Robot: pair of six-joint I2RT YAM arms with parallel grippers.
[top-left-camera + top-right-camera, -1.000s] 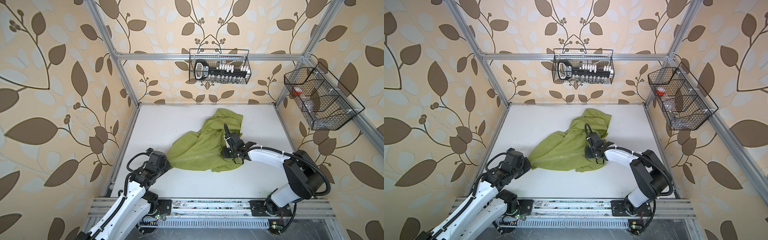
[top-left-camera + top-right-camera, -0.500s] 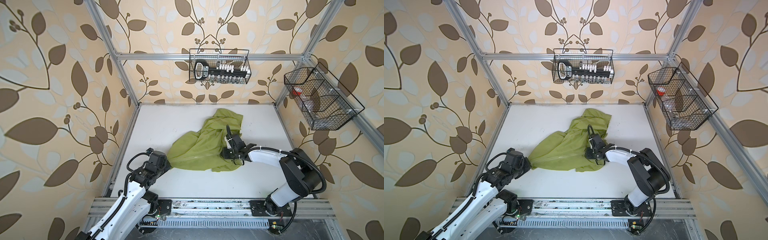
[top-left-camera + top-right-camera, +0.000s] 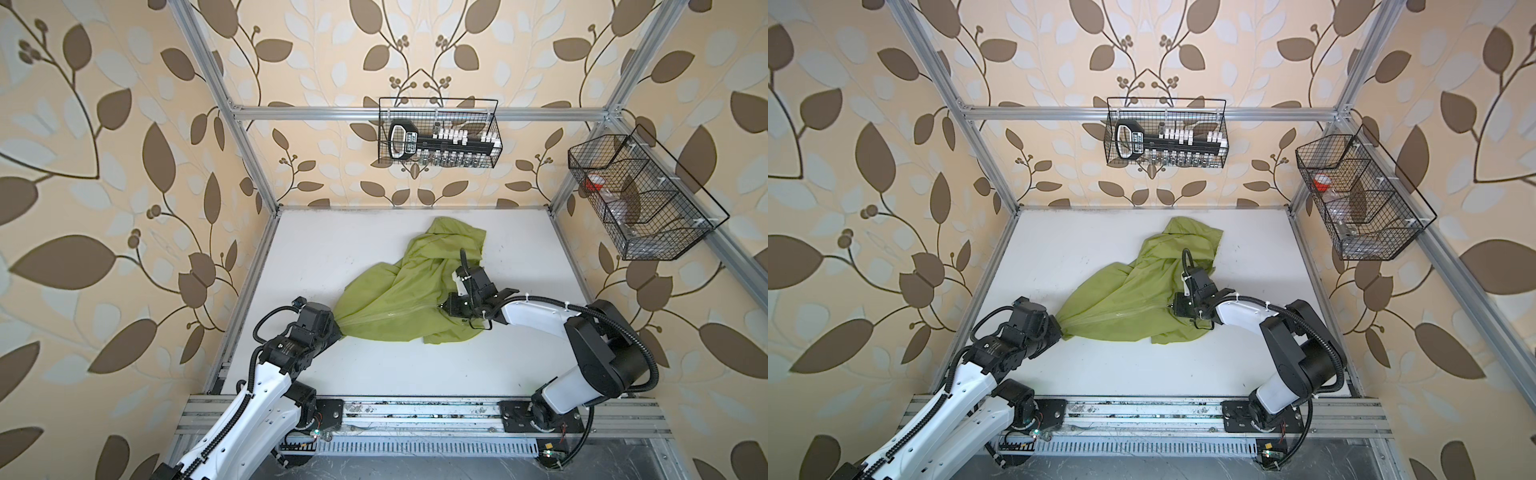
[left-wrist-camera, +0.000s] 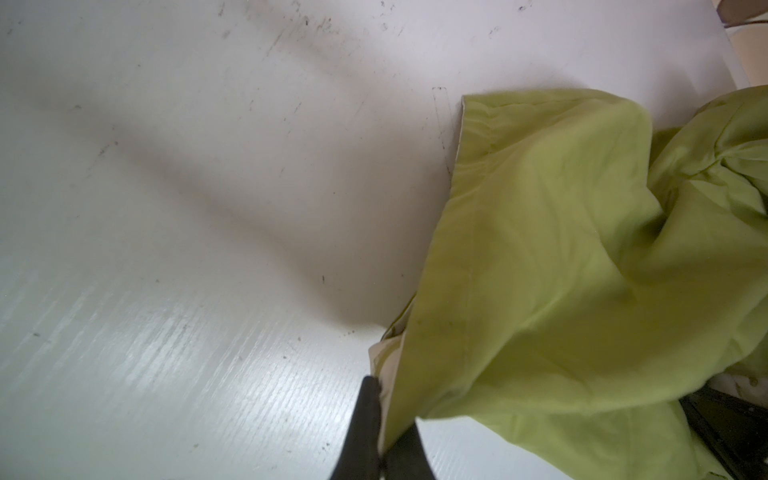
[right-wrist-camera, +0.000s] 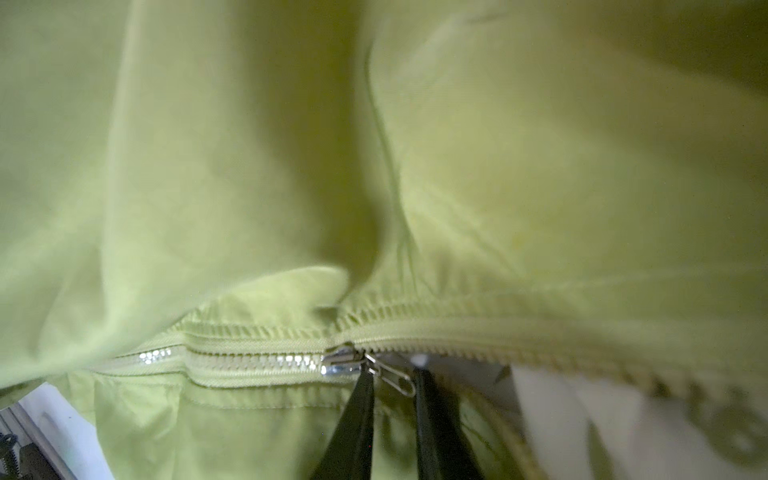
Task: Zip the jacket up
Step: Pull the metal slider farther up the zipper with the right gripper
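The lime-green jacket [image 3: 399,291] [image 3: 1125,295] lies crumpled mid-table, stretched taut along its pale zipper [image 3: 390,315]. My left gripper [image 3: 337,326] [image 3: 1059,330] [image 4: 380,415] is shut on the jacket's hem corner [image 4: 392,365] at the near-left end of the zipper. My right gripper [image 3: 441,306] [image 3: 1169,306] [image 5: 393,372] sits partway along the zipper. Its fingers stand a narrow gap apart, and the small metal pull [image 5: 395,380] lies slantwise between them, just off the silver slider [image 5: 340,362]. Teeth left of the slider are meshed; those to the right are parted.
The white table [image 3: 332,249] is boxed in by an aluminium frame. A wire basket [image 3: 438,133] with tools hangs on the back wall, and another wire basket [image 3: 640,199] hangs on the right wall. Both arm bases sit on the front rail [image 3: 415,411].
My right gripper's jaws have narrowed around the zipper pull, and its wrist has shifted slightly. The left gripper and the jacket have kept their place.
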